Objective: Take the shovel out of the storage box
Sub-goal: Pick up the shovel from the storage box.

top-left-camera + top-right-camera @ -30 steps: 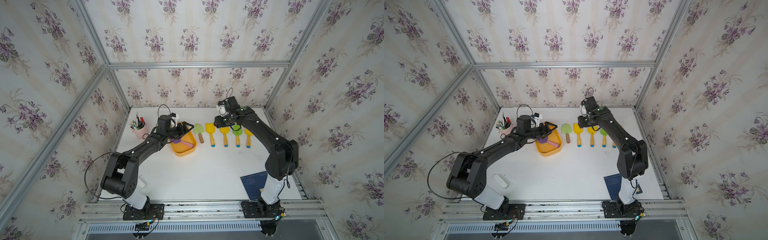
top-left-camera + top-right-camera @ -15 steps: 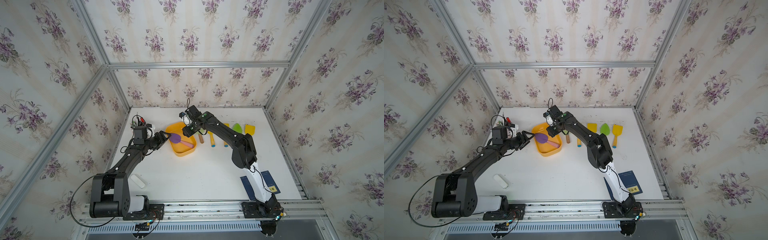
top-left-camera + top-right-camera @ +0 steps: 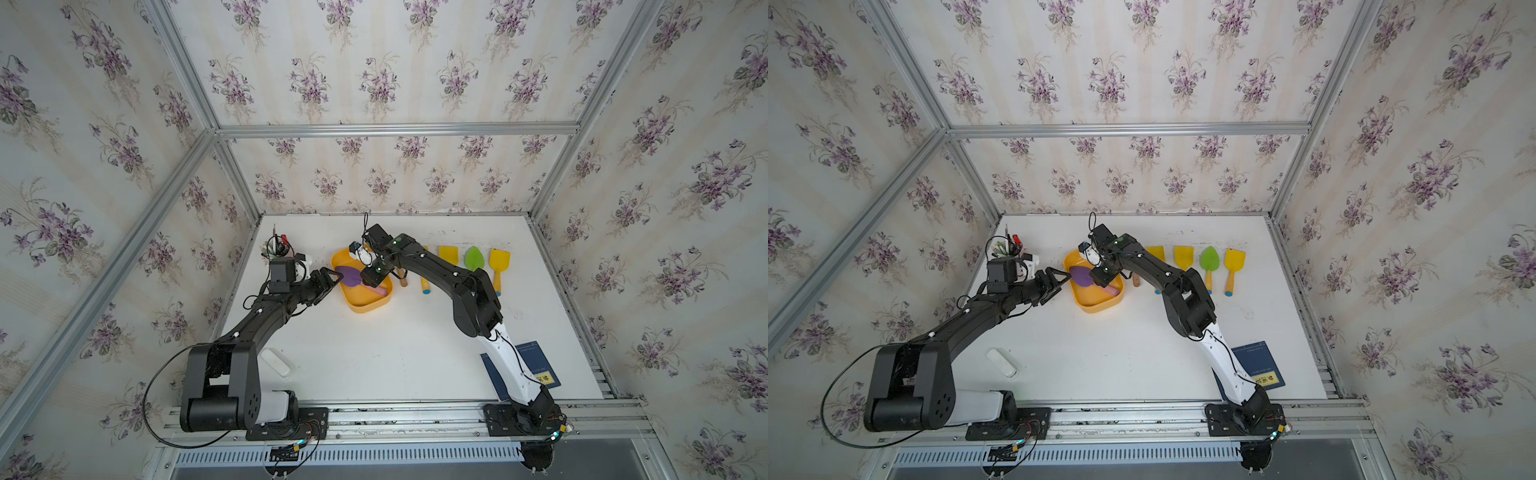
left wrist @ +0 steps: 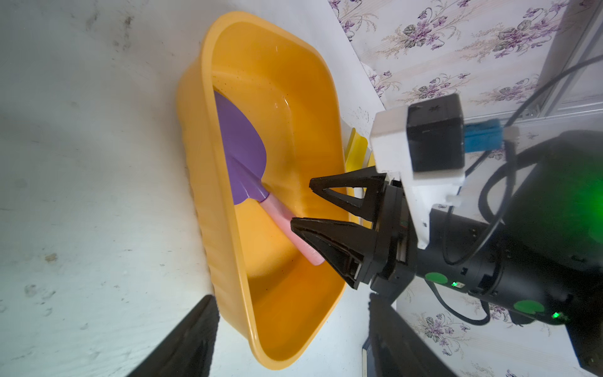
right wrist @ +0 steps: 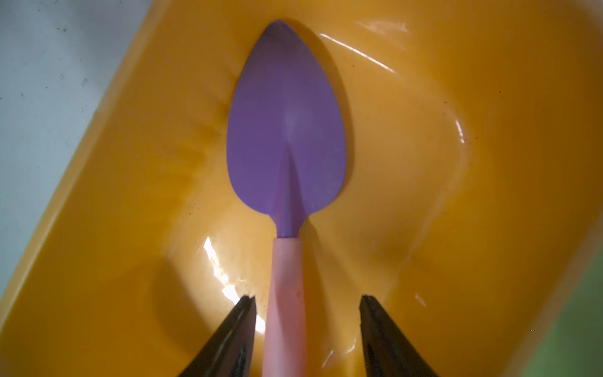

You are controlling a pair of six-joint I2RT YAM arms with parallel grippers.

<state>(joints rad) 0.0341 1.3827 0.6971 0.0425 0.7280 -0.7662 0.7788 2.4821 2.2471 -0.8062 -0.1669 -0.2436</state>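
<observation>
Your right gripper [image 5: 307, 298] is released: its two black fingers [image 5: 228, 336] stand either side of the pink handle of the purple toy shovel [image 5: 287, 130], with a gap showing on both sides, so nothing is grasped. The shovel lies flat on the floor of the yellow-orange storage box [image 5: 130, 196]. In both top views its leaf-shaped blade points toward about 10 o'clock and its handle runs toward 4 o'clock under the gripper. Your left gripper [image 3: 331, 277] is released too and carries nothing. It sits just outside the box's wall at 9 o'clock, and the left wrist view shows a corner of the box between its spread fingers; you cannot tell whether they touch it. The box stands on the white desk [image 3: 374, 353]. A row of toy shovels, among them a green one [image 3: 473, 257], lies at its 3 o'clock. A pen cup [image 3: 1008, 249] stands at 10 o'clock, a small white object [image 3: 276, 361] lies at 7 o'clock, and a blue booklet [image 3: 536, 361] at 4 o'clock.
</observation>
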